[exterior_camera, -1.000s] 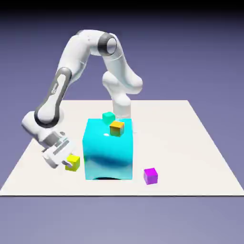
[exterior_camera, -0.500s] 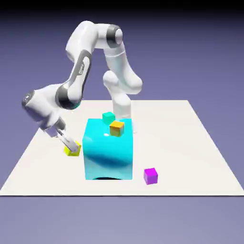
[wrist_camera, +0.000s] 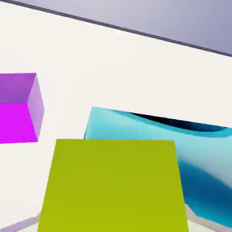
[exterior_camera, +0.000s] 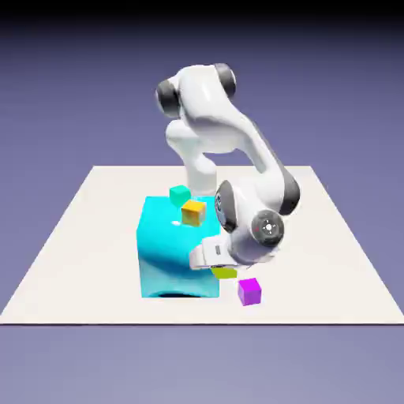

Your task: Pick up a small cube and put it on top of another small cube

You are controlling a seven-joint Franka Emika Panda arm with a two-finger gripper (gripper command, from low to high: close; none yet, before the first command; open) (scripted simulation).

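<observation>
The small yellow cube (wrist_camera: pixel 113 186) fills the bottom of the hand view, held between my fingers, which it hides. In the exterior view only a sliver of the yellow cube (exterior_camera: pixel 226 273) shows under the hand, where my gripper (exterior_camera: pixel 223 270) is shut on it, just above the table. The magenta-purple cube (exterior_camera: pixel 249 291) rests on the table just below and to the exterior view's right of the held cube. In the hand view the purple cube (wrist_camera: pixel 18 108) sits at the left edge, apart from the yellow one.
A big cyan block (exterior_camera: pixel 175 248) stands on the white table (exterior_camera: pixel 331 260) right beside my hand, and the cyan block (wrist_camera: pixel 181 149) also shows behind the yellow cube in the hand view. An orange cube (exterior_camera: pixel 193 211) and a green cube (exterior_camera: pixel 180 194) lie on top of it.
The arm has swung from the exterior view's left side of the cyan block across its front to the right, carrying the yellow cube to just beside the purple one.
</observation>
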